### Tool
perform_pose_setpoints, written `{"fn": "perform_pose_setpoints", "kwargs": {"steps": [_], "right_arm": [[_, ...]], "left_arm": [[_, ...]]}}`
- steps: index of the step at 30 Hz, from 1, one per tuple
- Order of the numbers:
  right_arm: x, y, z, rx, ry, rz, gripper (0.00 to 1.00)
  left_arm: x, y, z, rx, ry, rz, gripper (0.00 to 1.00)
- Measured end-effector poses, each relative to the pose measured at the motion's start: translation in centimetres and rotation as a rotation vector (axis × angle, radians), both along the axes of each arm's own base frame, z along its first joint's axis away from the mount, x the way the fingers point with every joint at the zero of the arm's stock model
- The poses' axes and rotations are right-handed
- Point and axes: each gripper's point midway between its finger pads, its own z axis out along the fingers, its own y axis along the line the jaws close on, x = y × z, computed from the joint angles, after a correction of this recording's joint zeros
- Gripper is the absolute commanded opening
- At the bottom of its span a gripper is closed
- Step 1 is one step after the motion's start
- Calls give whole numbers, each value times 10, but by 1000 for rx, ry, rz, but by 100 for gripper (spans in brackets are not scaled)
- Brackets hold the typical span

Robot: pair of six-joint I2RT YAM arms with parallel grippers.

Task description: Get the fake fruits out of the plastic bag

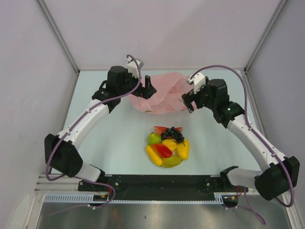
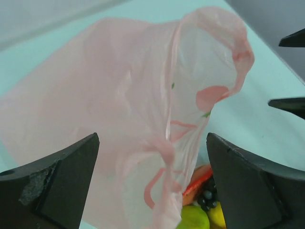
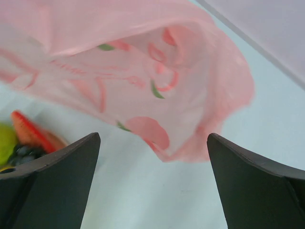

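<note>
The bag (image 1: 162,95) is flanked by left pincer (image 1: 149,88) and right pincer (image 1: 187,101) — both spread, empty — with fruits (image 1: 167,147) heaped nearer the bases.

the plastic bag (image 1: 162,95) is translucent pale pink, printed with red curling marks and small green flecks. the fake fruits (image 1: 167,148) mix colours: a green pear (image 1: 153,139), a red watermelon slice (image 1: 161,129), a dark, almost black grape bunch (image 1: 175,135), a glossy red piece (image 1: 163,150), a yellow banana (image 1: 153,155) and a yellow mango (image 1: 183,149). the table (image 1: 119,143) is pale mint. the left arm (image 1: 90,117) and right arm (image 1: 252,136) are white with black joints and purple cables (image 1: 50,157).
</note>
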Motion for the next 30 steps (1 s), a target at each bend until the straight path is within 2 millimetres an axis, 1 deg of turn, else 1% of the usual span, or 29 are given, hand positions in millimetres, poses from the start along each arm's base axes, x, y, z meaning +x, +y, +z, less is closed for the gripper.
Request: {"fn": "perform_pose_setpoints", "kwargs": {"steps": [2,4,5,6,8,11,13,15,16,17,18,20,22,24,25,26,27,28,29,30], "right_arm": [[13,-21,1,58,21,-107,100],[19,-34,2,108,43,-175,100],[23,-42,3,138,53,-216,100],[26,-49,4,157,57,-245,100],[33,-68,6,209,64,-325,100],[46,-118,9,273,60,-497,100],[51,-157,6,301,62,-624,100],[51,-187,-4,319,88,-737,100],[49,-197,-12,321,115,-780,100],[47,-202,-19,323,141,-812,100],[43,-207,-29,319,181,-847,100],[34,-209,-44,315,247,-886,100],[27,-209,-53,318,292,-898,100],[22,-209,-57,326,323,-902,100],[21,-208,-58,333,334,-902,100],[20,-207,-60,341,344,-899,100],[20,-206,-60,351,351,-894,100],[19,-205,-61,358,356,-890,100],[19,-202,-62,371,365,-882,100],[19,-201,-62,378,370,-877,100]], "left_arm": [[4,0,21,5,-54,-9,100],[9,2,49,4,-131,-12,100],[12,4,67,1,-174,-4,100],[13,8,78,0,-203,6,100],[15,21,98,11,-264,49,100],[15,51,111,50,-313,142,100],[15,69,109,73,-316,200,100],[11,88,91,104,-283,254,100],[9,95,82,117,-263,270,100],[8,102,70,134,-240,288,100],[5,110,53,155,-205,303,100],[-1,120,27,188,-144,320,95],[-11,129,-3,222,-66,331,89],[-25,136,-34,241,31,340,81],[-33,138,-46,248,74,338,70],[-43,138,-61,245,126,329,62],[-54,137,-76,237,180,320,52],[-64,135,-88,230,225,311,27],[-75,133,-103,220,281,298,19],[-82,131,-112,204,323,296,9]]}}
